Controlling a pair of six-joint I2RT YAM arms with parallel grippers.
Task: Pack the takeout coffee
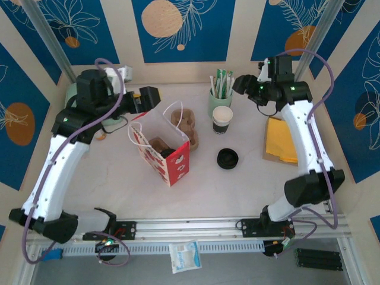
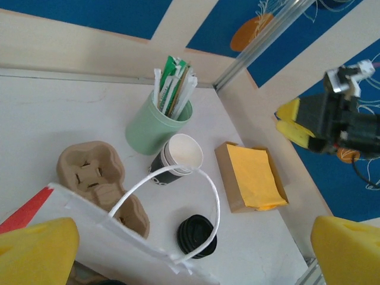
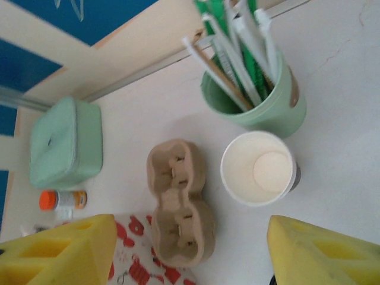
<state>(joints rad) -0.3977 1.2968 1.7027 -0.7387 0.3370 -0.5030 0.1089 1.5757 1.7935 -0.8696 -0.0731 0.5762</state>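
The takeout coffee [image 1: 160,146] shows as a dark-lidded cup in a tan-brown pulp carrier inside the red-and-white paper bag [image 1: 172,163] at the table's middle. My left gripper [image 1: 148,98] hangs open just behind and left of the bag. In the left wrist view its gripper [image 2: 190,255] has only the bag's white handle [image 2: 215,202] below it and holds nothing. My right gripper [image 1: 242,83] is open above the back of the table. In the right wrist view its gripper [image 3: 190,255] looks down on the pulp cup carrier [image 3: 178,205] and an empty black-sided paper cup [image 3: 258,168].
A mint-green cup of sticks [image 1: 219,95] stands behind the black-sided cup [image 1: 222,119]. A stack of black lids [image 1: 227,158] lies right of the bag. Yellow napkins on a brown tray [image 1: 280,139] sit at the right. A mint box [image 3: 65,142] and an orange-capped bottle [image 3: 62,199] are at the back left.
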